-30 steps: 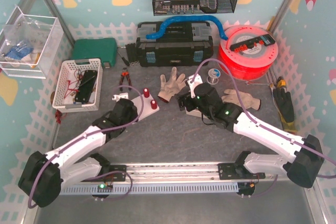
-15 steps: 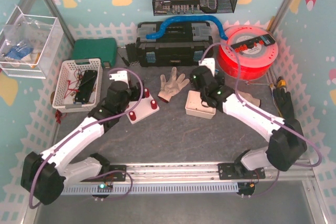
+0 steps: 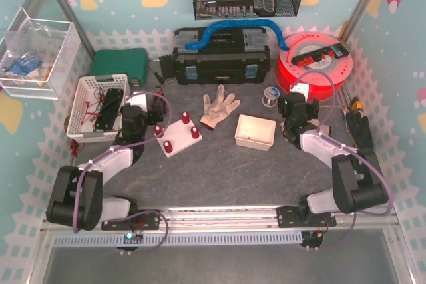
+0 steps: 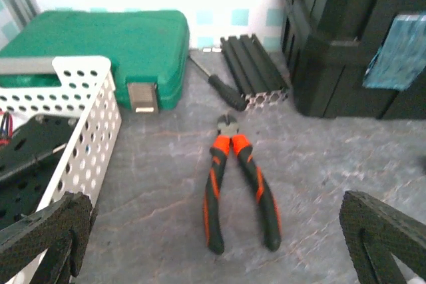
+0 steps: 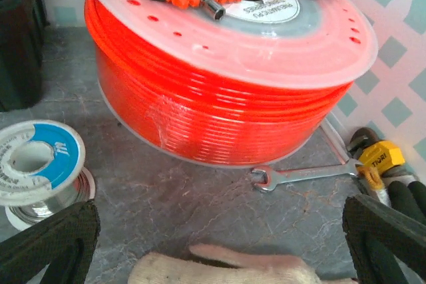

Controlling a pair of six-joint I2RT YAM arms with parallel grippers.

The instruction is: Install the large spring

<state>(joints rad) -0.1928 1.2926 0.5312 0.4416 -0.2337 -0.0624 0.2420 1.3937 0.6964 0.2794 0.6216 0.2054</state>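
Observation:
A white plate (image 3: 180,139) with several red posts lies left of the table's middle. I cannot pick out the large spring on it or anywhere else. My left gripper (image 3: 138,101) hangs open and empty to the plate's left, beside the white basket (image 3: 83,108). In the left wrist view the gripper (image 4: 223,244) shows its black fingertips (image 4: 46,231) far apart over orange-and-black pliers (image 4: 236,184). At the far right my right gripper (image 3: 295,94) is open and empty in front of the orange spool (image 3: 313,64). Only table and a glove (image 5: 226,271) lie between the right gripper (image 5: 219,244) fingers.
A white box (image 3: 255,131) and a white glove (image 3: 216,108) lie mid-table. At the back stand a black toolbox (image 3: 219,58) and a green case (image 3: 120,64). Near the spool lie a solder reel (image 5: 36,167) and a wrench (image 5: 306,176). Black extrusion pieces (image 4: 256,74) lie by the pliers.
Both arms have drawn back from the middle, the left toward the basket, the right toward the spool. The left gripper has opened. The white box is now uncovered.

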